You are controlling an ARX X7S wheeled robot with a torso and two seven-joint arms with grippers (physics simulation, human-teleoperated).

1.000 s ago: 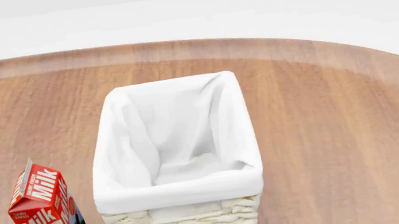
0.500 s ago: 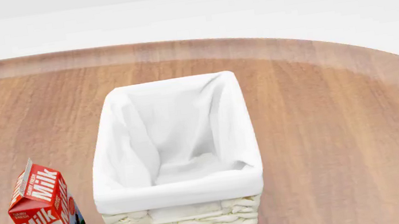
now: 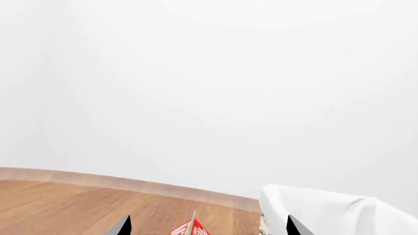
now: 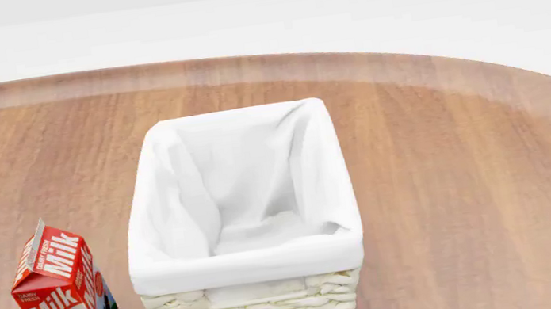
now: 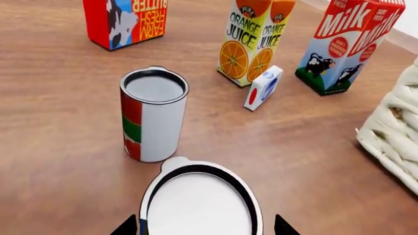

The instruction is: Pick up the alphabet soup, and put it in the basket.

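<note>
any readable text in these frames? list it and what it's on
"Milk": milk carton, also in the head view.
"PURE ORANGE JUICE": orange juice carton.
"FARM FRESH BUTTER": red butter box.
Fine print on the cartons: too small.
Red-and-green can, small white box: nothing readable.

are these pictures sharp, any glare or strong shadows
Head view: sharp, even light, soft shading inside the basket. Right wrist view: crisp carton print, faint shadows; the nearest can top looms large and is cropped. Left wrist view: mostly blank white background, no glare.
</note>
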